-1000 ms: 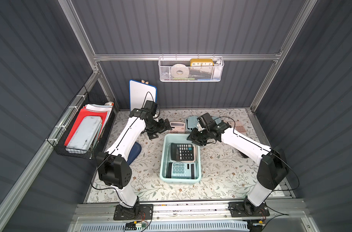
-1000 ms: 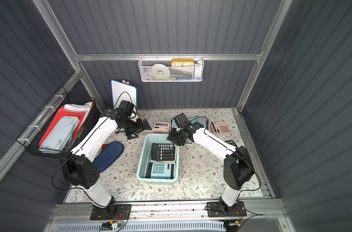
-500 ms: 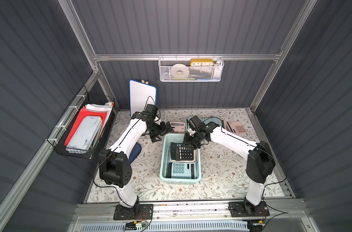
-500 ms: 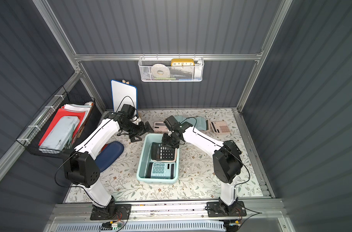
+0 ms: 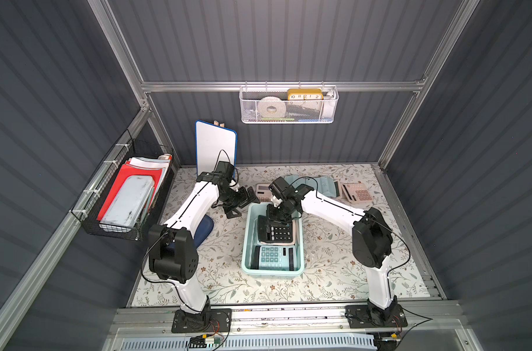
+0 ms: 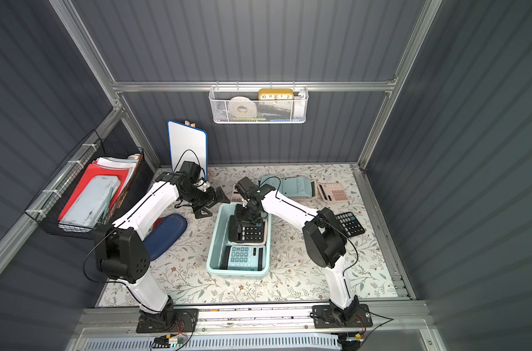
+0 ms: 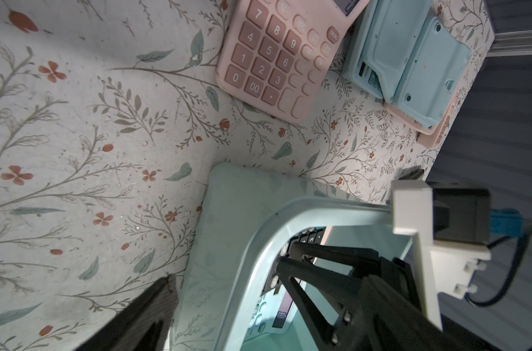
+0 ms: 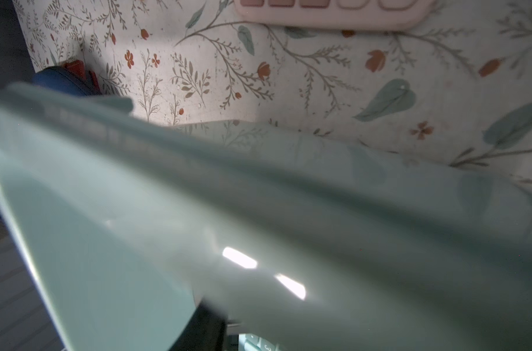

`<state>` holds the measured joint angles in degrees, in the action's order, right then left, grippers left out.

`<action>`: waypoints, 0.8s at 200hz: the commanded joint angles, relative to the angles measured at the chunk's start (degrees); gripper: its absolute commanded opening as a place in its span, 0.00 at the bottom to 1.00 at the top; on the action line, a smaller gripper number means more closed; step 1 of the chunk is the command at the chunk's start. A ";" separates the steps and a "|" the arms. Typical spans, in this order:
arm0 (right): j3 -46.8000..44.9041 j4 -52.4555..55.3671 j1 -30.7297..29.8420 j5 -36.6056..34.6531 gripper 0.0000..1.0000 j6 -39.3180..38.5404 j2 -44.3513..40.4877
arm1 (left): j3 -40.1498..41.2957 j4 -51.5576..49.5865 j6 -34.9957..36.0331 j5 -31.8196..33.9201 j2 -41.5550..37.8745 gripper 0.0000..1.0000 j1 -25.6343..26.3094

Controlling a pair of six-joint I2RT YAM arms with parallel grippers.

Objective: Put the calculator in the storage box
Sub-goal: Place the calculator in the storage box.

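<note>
The storage box (image 5: pixel 248 243) (image 6: pixel 217 240) stands in the middle of the floral tabletop (image 5: pixel 319 273). The black calculator (image 5: pixel 276 232) (image 6: pixel 248 232) lies face up in its far half, with a pale pink edge showing beneath it; what that edge belongs to is hard to make out. A light blue calculator (image 5: pixel 272 258) fills the near half. The right gripper (image 5: pixel 276 216) reaches down into the far end of the box and covers the black calculator's far edge in both top views. In the left wrist view its fingers (image 7: pixel 349 253) stand narrowly apart right at the keys, but I cannot tell whether they grip the calculator or only touch it. The right wrist view is mostly filled by the blurred wall of the box (image 8: pixel 258 212). The left gripper (image 5: pixel 241 204) hovers just beside the box's far left corner, fingers spread wide and holding nothing; both of them (image 7: pixel 149 313) show in its own wrist view, cut off at the frame edge. A pink calculator (image 7: pixel 276 54) beyond the box is partly hidden by the arms in the top views.
</note>
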<state>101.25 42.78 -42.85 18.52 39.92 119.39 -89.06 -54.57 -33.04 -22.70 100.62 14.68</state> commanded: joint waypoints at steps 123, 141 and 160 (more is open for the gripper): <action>-7.81 9.16 -1.98 -10.36 0.33 -3.41 -9.51 | 0.37 0.33 0.93 -2.25 -0.62 0.99 -0.50; -10.02 8.70 -2.24 -9.62 0.33 -4.26 -9.54 | 0.44 0.25 0.91 -2.44 -0.42 0.99 -0.44; -10.43 8.10 -2.97 -8.60 0.33 -6.16 -7.86 | 0.72 0.39 1.04 -2.83 -0.43 0.99 -0.46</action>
<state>91.90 49.47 -44.88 10.37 36.64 109.47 -89.06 -53.80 -33.04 -24.43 100.62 14.57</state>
